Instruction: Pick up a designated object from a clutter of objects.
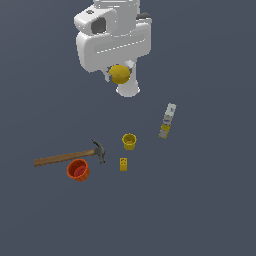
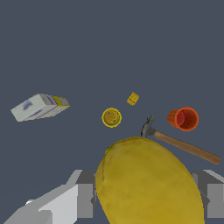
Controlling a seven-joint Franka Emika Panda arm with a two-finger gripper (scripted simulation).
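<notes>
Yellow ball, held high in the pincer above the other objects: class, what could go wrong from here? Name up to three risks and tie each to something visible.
1. The ball is rounded, and the pincer holds it only at two sides, so it might slip out.
2. If it drops, it could land among the hammer, yellow cup and orange cup and scatter them.
3. In the wrist view the ball hides much of the scene, so judging clearance from that view is hard.

The arm [image 1: 112, 35] is glossy white, blocky with rounded edges, a dark grey recess on one side. The gripper [image 2: 146, 197] has pale grey, squared fingers [image 2: 85, 194].
</notes>
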